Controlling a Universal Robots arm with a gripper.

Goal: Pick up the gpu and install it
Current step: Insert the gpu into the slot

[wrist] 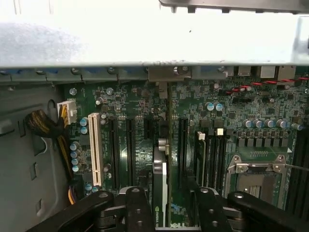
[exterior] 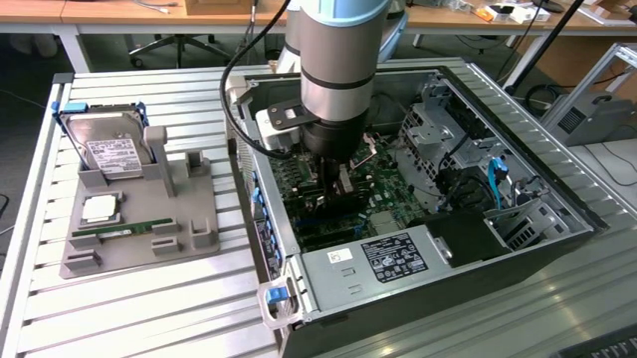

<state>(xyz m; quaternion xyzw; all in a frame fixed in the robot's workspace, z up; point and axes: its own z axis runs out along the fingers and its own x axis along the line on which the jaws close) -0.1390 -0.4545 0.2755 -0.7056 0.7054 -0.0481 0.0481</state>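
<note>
Inside PC case (exterior: 557, 216) | gripper (wrist: 166, 203) low over mobo (wrist: 145, 106) | jaws part open, either side of gpu (wrist: 161, 188), standing edge-on in slot | contact w/ card: can't tell

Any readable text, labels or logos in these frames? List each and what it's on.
Nothing reads with certainty.
White label on the hard drive: print too small.
Black label on the power supply: too small.
White sticker on the power supply: mark illegible.
Pale marking on the gpu edge: unreadable.
</note>
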